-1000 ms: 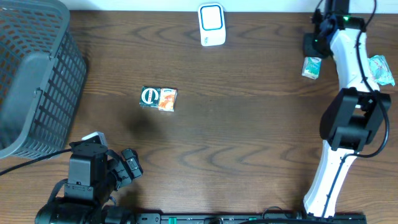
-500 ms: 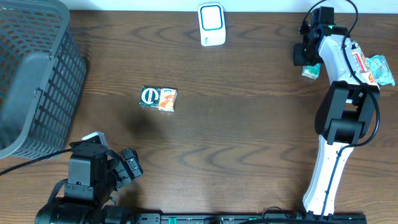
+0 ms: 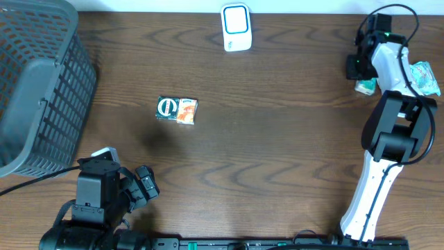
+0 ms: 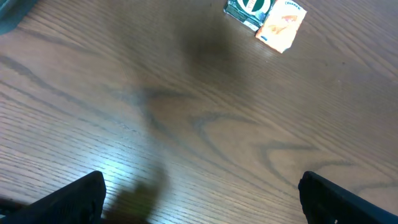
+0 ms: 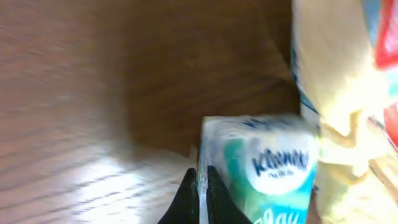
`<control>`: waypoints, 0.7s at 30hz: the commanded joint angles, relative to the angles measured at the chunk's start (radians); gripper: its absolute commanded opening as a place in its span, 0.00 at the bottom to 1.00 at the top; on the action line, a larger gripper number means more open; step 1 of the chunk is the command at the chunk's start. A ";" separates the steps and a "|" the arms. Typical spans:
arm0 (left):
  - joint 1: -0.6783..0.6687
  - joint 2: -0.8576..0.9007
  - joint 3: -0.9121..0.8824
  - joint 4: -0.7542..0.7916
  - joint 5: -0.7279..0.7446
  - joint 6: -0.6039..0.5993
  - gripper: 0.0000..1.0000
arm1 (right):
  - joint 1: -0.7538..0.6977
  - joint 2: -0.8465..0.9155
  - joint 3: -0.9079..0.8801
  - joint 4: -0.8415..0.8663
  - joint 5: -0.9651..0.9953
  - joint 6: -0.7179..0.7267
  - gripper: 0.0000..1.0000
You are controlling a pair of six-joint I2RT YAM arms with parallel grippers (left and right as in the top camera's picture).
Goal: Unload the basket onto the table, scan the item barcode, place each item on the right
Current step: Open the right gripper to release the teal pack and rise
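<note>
right claw (image 5: 199, 182) is clenching tight, fingertips pinching together on the left edge of the tissue pack (image 5: 261, 167). the tissue pack is sitting near the far right corner of the desk (image 3: 277, 139), right at the claw tip in the overhead view, white and teal wrapper with blue lettering facing the wrist camera. cannot tell whether it is resting on the wood or hanging just above it. a crinkly plastic packet (image 3: 424, 75) is lying toward the right edge, just beside the pack and looking like it is touching it in the wrist view. the scanner (image 3: 235, 28) is standing at the far edge of the desk, around the middle, well apart from the tissue pack. left claw (image 4: 199, 208) is hanging released, jaws spread wide, hovering over the wood at the near left corner. a small green and orange box (image 3: 177, 110) is lying flat left of centre, well apart from both claws. a grey basket (image 3: 41, 83) is occupying the far left corner. the right arm is reaching up along the right edge.
</note>
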 commanded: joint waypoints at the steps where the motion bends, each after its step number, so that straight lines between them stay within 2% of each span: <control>1: 0.002 -0.004 -0.001 -0.003 -0.009 0.002 0.98 | -0.003 -0.018 0.007 -0.020 0.023 -0.009 0.01; 7: 0.002 -0.004 -0.001 -0.003 -0.009 0.002 0.98 | 0.027 -0.124 0.016 -0.027 -0.134 -0.009 0.03; 10: 0.002 -0.004 -0.001 -0.003 -0.009 0.002 0.98 | 0.056 -0.193 0.016 -0.026 -0.315 -0.009 0.26; 12: 0.002 -0.004 -0.001 -0.003 -0.009 0.002 0.98 | 0.076 -0.227 0.016 -0.021 -0.457 -0.010 0.34; 13: 0.002 -0.004 -0.001 -0.003 -0.009 0.002 0.98 | 0.088 -0.243 0.016 -0.018 -0.546 -0.010 0.41; 14: 0.002 -0.004 -0.001 -0.003 -0.009 0.002 0.98 | 0.100 -0.254 0.016 -0.014 -0.631 -0.010 0.52; 15: 0.002 -0.004 -0.001 -0.003 -0.009 0.002 0.98 | 0.113 -0.261 0.016 -0.011 -0.708 -0.010 0.72; 16: 0.002 -0.004 -0.001 -0.003 -0.009 0.002 0.98 | 0.131 -0.263 0.016 -0.001 -0.804 -0.010 0.99; 21: 0.002 -0.004 -0.001 -0.003 -0.009 0.002 0.98 | 0.220 -0.253 0.014 0.018 -0.982 -0.010 0.99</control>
